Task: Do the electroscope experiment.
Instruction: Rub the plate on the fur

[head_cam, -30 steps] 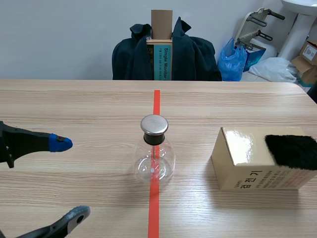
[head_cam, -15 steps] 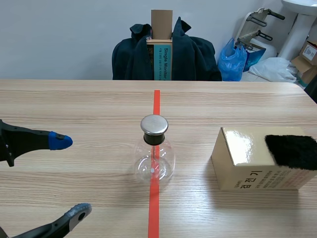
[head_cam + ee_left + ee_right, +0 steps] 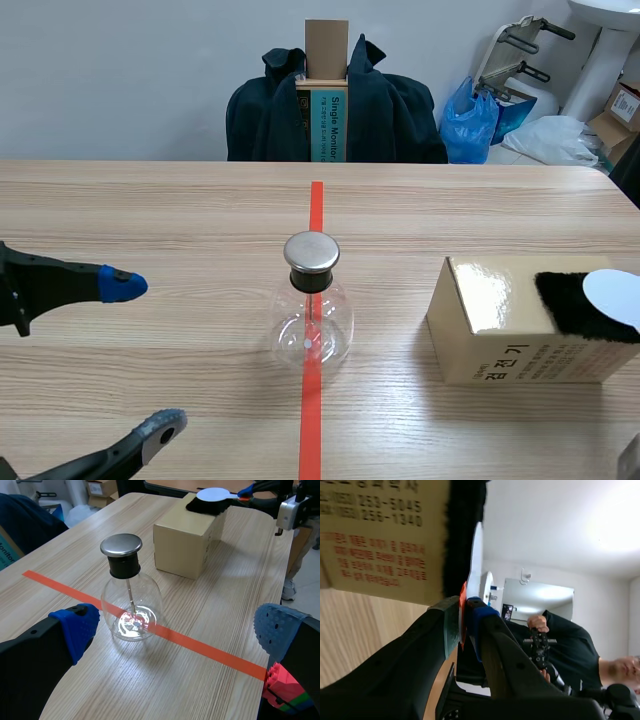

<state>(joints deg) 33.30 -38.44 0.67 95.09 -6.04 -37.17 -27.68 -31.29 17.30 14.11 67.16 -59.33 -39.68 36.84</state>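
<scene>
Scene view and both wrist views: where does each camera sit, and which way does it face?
Scene view: between the arms, facing across the table at the flask; left hand shows.
Left wrist: above the open left hand, facing flask and box.
Right wrist: behind the right hand, which grips the white disc beside the box.
Shared: flask and box, scene and left wrist.

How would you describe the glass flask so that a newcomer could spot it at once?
On the wooden table, follow the orange-red tape line down the middle. The flask stands on that line, apart from the cardboard box. It alone is clear and round-bellied, with a metal cap.
</scene>
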